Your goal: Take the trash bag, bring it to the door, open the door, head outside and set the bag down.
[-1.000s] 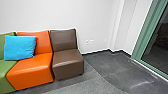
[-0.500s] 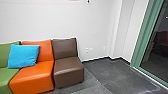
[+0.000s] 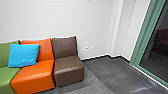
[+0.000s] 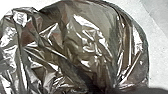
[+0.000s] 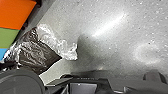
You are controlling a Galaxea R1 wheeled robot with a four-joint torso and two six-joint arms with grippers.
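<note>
The trash bag (image 4: 87, 47), dark, shiny and see-through, bulges large in the left wrist view. Its folds draw together at the left gripper (image 4: 101, 88), which is shut on it. In the right wrist view the same bag (image 5: 37, 55) hangs beside the robot's dark parts, with a pale crumpled end sticking out over the grey floor. A green-framed glass panel (image 3: 143, 37) stands at the right of the head view; whether it is the door I cannot tell.
Along the white wall (image 3: 95, 25) is a row of seats: green (image 3: 7, 77), orange (image 3: 37, 75) and brown (image 3: 68, 70). A blue pillow (image 3: 23, 55) lies across the green and orange ones. Dark floor (image 3: 112, 72) stretches between the brown seat and the glass.
The head camera has moved: seats and wall sit lower in its view than a second ago, with only a small shift over the last half second.
</note>
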